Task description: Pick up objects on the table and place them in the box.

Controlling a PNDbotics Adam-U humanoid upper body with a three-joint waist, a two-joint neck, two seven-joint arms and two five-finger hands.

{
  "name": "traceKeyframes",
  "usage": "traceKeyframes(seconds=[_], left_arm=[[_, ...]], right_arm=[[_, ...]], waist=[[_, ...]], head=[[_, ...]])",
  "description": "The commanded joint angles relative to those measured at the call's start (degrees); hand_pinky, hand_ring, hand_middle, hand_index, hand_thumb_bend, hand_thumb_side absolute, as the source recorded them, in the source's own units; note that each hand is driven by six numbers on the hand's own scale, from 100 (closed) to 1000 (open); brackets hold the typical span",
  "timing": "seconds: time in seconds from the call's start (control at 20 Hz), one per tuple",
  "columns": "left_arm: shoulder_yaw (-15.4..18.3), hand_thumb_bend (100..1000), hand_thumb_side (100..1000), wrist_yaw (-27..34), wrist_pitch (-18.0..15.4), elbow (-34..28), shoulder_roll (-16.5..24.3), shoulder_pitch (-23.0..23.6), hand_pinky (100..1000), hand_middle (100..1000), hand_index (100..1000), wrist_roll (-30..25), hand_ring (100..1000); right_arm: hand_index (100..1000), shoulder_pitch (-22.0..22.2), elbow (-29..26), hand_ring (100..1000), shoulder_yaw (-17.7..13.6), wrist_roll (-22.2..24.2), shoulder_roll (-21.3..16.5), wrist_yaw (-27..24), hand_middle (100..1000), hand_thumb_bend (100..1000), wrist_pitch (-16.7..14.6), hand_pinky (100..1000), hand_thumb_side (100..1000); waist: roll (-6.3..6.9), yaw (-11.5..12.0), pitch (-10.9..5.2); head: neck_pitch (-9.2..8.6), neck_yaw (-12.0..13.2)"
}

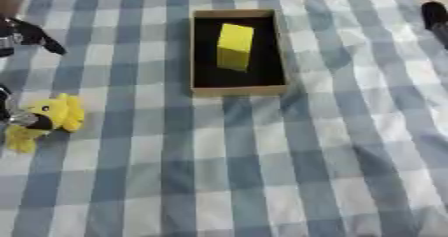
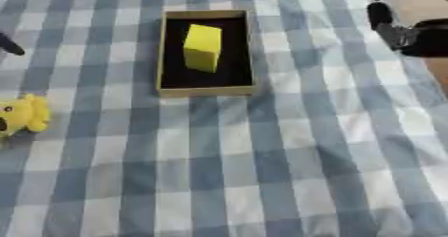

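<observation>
The box sits on the checked tabletop toward the far middle, and a yellow block already stands inside it, leaning a little against the dark floor of the box. One thing is left outside: a yellow toy at the left edge, well apart from the box.

The left hand is at that toy, its dark fingers still clear of the toy. They are wide open, though most of the hand is cut off by the edge, so the toy is not yet held. The right hand hangs at the upper right, away from everything; I cannot tell how its fingers stand.

So the step in hand looks like the pick of the toy. Next, the toy needs gripping, lifting clear of the cloth, carrying right and away toward the box, and lowering into the free space beside the block.
</observation>
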Motion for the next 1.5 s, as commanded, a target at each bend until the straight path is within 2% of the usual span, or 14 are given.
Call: traceKeyframes(seconds=[0.05,0.2,0.25,0.6,0.95,1.5], left_arm=[[0.3,735,297,-0.7,0.1,0.2,1.8,-0.3,919,829,899,-0.4,940],[0.3,735,297,-0.8,0.0,0.3,1.8,-0.3,919,829,899,-0.4,940],[0.3,715,361,-1.0,0.2,0.6,1.9,0.0,910,807,885,-0.6,932],[-0.8,786,342,-3.4,2.9,6.3,1.3,0.6,899,776,852,-0.9,908],[-1.4,796,350,-5.5,2.8,10.5,0.8,1.0,887,742,834,-1.0,884],[-2.4,729,411,-7.7,3.3,13.6,-0.6,0.4,836,635,777,-0.5,806]], right_arm=[[584,-0.5,-1.2,670,-0.8,-0.2,-1.3,0.2,568,100,0.2,558,297],[584,-0.5,-1.2,670,-0.8,-0.3,-1.3,0.2,568,100,0.2,558,297],[583,-0.5,-1.2,669,-0.9,-0.3,-1.3,0.2,567,100,0.3,554,262],[583,-0.5,-1.3,669,-0.9,-0.5,-1.1,0.3,567,100,0.5,553,262],[583,-0.5,-1.3,668,-0.9,-0.6,-1.0,0.2,567,100,0.5,551,261],[582,-0.6,-1.4,667,-0.9,-0.5,-0.7,0.1,566,100,0.6,549,260]], waist=[[0.02,0.0,-0.95],[0.03,0.0,-0.95],[0.09,0.0,-0.93],[0.15,-0.3,-0.94],[0.1,-0.4,-0.87],[-0.04,-0.5,-0.88]], head=[[0.31,0.1],[0.31,0.1],[0.26,0.0],[0.31,0.2],[0.31,0.1],[0.3,0.3]])
